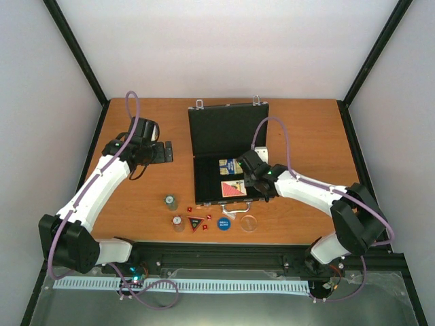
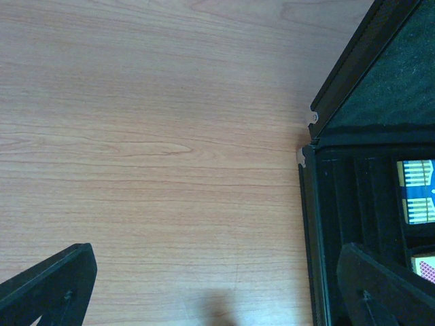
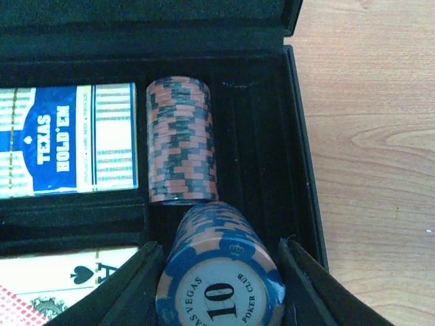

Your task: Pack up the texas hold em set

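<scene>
Seating the blue chip stack (image 3: 219, 288) (clamped in the right gripper (image 3: 222, 266)) needs alignment with the red stack (image 3: 181, 139). Their groove (image 3: 253, 170) seems shared.

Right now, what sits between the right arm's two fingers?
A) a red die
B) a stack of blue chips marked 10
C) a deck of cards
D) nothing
B: in the right wrist view the right gripper clamps a blue chip stack marked 10 over the open black briefcase.

black briefcase (image 1: 228, 132), blue-white deck (image 3: 68, 139), red-black chip stack (image 3: 180, 139), blue-tan 10 chips (image 3: 217, 272)
</scene>
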